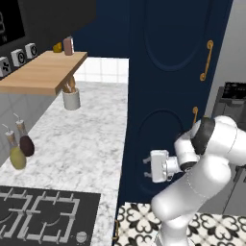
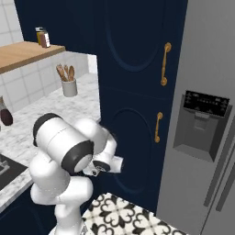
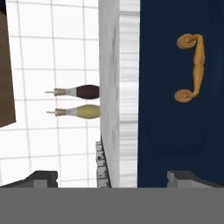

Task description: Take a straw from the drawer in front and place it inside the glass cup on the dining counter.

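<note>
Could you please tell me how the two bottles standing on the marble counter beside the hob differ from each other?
The dark bottle has a deep brown, almost black body, while the yellow-green bottle is pale olive. The dark bottle stands farther back along the marble counter, whereas the yellow-green bottle is nearer the hob. Both share a rounded body, a narrow neck and a thin spout, and both stand upright, side by side.

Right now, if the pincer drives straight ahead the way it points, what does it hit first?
Probably the end edge of the marble counter, dead centre ahead of the open pincer. The navy cabinet door sits just beside that line; depth is unclear.
</note>
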### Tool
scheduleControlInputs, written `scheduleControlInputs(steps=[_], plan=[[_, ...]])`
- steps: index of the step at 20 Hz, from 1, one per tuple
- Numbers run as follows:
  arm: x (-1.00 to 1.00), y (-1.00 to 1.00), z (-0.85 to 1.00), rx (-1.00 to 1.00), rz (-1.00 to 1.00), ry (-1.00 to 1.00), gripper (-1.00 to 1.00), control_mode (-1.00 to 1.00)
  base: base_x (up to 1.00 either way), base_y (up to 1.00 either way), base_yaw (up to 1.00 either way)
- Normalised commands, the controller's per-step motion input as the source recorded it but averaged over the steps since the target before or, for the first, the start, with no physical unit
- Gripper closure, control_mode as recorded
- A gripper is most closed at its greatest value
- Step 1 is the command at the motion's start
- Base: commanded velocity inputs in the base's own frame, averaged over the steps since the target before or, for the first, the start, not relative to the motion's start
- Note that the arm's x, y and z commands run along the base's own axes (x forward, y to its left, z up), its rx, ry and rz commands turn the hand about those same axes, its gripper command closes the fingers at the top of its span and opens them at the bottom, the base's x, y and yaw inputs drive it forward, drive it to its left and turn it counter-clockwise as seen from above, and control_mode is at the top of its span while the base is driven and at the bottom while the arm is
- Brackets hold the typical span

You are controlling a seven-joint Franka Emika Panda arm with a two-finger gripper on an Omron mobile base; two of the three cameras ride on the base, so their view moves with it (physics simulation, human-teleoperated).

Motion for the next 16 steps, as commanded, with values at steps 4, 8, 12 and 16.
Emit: scheduleControlInputs(steps=[4, 8, 12, 16], plan=[[0.26, 0.18, -0.57, 0.00, 0.07, 0.00, -1.00, -1.00, 0.00, 0.00, 0.00], [0.37, 0.33, -0.49, 0.00, 0.00, 0.00, -1.00, -1.00, 0.00, 0.00, 0.00], [0.35, 0.28, -0.33, 0.00, 0.00, -0.03, -1.00, -1.00, 0.00, 0.00, 0.00], [0.54, 0.22, -0.33, 0.00, 0.00, 0.00, -1.00, -1.00, 0.00, 0.00, 0.00]])
